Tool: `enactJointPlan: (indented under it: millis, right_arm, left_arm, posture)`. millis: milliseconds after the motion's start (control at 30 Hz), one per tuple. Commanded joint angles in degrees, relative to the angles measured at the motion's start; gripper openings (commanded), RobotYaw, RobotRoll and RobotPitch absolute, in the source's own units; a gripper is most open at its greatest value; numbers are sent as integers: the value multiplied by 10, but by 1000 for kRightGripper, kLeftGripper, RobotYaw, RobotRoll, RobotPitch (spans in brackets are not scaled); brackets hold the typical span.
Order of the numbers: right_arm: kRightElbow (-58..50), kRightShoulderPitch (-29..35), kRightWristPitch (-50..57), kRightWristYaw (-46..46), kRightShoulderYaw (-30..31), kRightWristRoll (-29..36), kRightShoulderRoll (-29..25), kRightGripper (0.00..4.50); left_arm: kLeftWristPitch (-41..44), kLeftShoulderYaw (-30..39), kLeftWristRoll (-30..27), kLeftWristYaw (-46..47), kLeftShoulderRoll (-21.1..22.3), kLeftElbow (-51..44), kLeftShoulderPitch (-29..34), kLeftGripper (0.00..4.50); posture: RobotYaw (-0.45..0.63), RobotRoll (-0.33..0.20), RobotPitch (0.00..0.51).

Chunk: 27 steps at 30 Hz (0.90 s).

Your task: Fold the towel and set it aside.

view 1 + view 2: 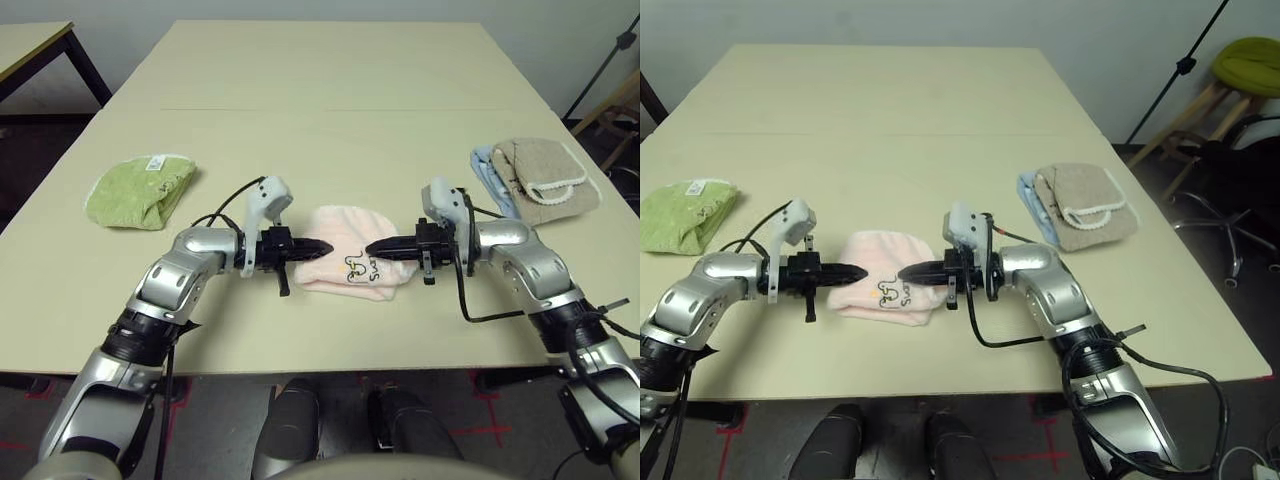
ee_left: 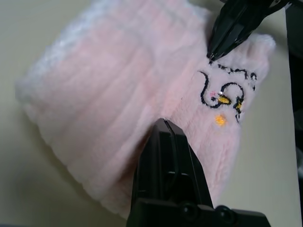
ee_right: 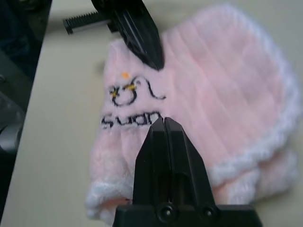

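The towel [image 1: 342,226] is a pale pink terry cloth with white edging, lying folded in a compact bundle on the table [image 1: 330,100] near its front edge, with a dark printed logo [image 3: 130,106] on its upper face. My left gripper [image 1: 322,247] comes in from the left and is shut, its tip [image 2: 165,125] just over the towel's left part. From the right, my right gripper [image 1: 375,250] points toward it, also shut, its tip [image 3: 163,122] over the logo. The two tips nearly face each other. I see no cloth between either pair of fingers.
A crumpled light green towel [image 1: 140,190] lies at the left of the table. Folded beige [image 1: 545,175] and blue [image 1: 485,170] towels are stacked at the right edge. A stool with a green seat [image 1: 1250,65] and a stand stand beyond the right side.
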Motion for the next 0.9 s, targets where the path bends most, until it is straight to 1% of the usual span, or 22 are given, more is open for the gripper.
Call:
enactJointPlan:
  millis: [33,167,233,300,400,500,567,633,767,900]
  right_arm:
    - [14,13,-18,12,15,-18,1,34]
    - [21,10,-22,14,17,-24,7,34]
    - [21,4,-16,18,10,-16,11,34]
    - [13,-4,5,26,-7,10,16,34]
    - [5,-36,62,23,-54,70,27,34]
    - [21,-71,79,7,-83,90,39,34]
    - [37,-89,73,2,-87,84,45,34]
    - [56,-98,59,0,-82,70,51,34]
    - [85,-103,32,-4,-71,46,64,34]
    - [119,-93,-5,-6,-59,18,71,34]
  left_arm:
    - [-10,-11,18,-9,-4,12,11,0]
    - [-5,-5,16,-12,-8,6,13,0]
    - [2,-1,10,-16,-6,-2,12,0]
    - [16,10,-3,-19,-5,-13,7,0]
    - [68,53,-54,-14,-8,-37,-25,0]
    - [86,78,-74,-13,-8,-28,-64,0]
    - [80,88,-71,-6,-17,-2,-92,0]
    - [61,82,-51,-6,-22,31,-110,0]
    - [16,64,-10,1,-37,91,-117,0]
    - [-29,50,29,15,-54,143,-113,0]
  posture:
    - [179,0,146]
    - [180,0,146]
    - [180,0,146]
    - [180,0,146]
    - [183,0,150]
    - [183,0,149]
    - [182,0,148]
    - [182,0,147]
    - [175,0,145]
    - [174,0,144]
